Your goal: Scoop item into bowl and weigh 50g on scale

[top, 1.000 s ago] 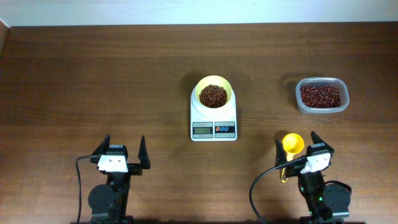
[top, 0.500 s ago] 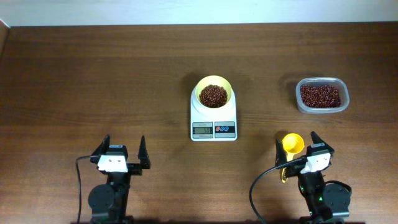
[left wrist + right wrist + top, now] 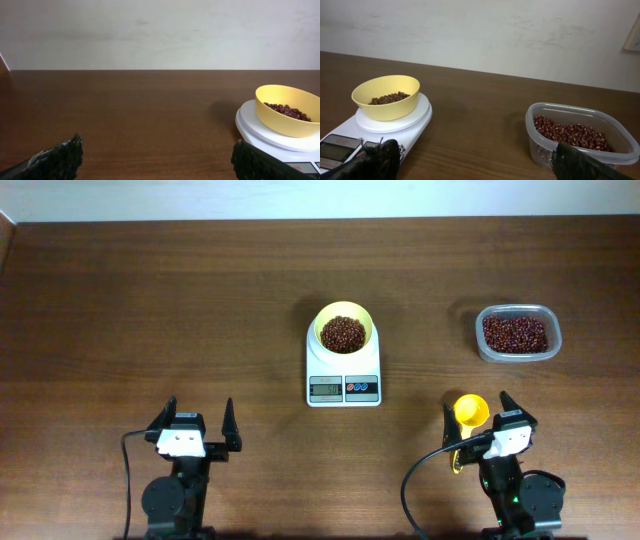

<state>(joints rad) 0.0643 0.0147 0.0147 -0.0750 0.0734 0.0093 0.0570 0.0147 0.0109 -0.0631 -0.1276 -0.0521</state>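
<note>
No change is found over the last second: every object and both arms are placed exactly as they were, so the scene is judged to be at rest. The round pale yellow bowl (image 3: 321, 328) is seated on the white square digital kitchen scale (image 3: 322, 368), a little above the middle of the overhead frame. A shallow heap of small dark red-brown beans (image 3: 344, 334) is held inside it. The grey display (image 3: 325, 388) on the scale's front is in view, but its figure cannot be read (too small in every view), so whether the target weight is met cannot be told.

At the right of the frame, well apart from the scale, the clear rounded-rectangular plastic tub (image 3: 479, 338) is seen well stocked with the same beans. The small yellow handled scoop (image 3: 470, 410) is laid on the brown wooden table (image 3: 150, 300) at lower right. Its cup is seen from above in the gap between the fingers of the right tool (image 3: 476, 406). Those fingers are spread wide and nothing is gripped by them. The left tool (image 3: 200, 410), at lower left, is likewise spread wide and empty.

Since nothing is being moved and the scoop is set down, the scooping is judged finished or paused; a check of the reading is what remains.
</note>
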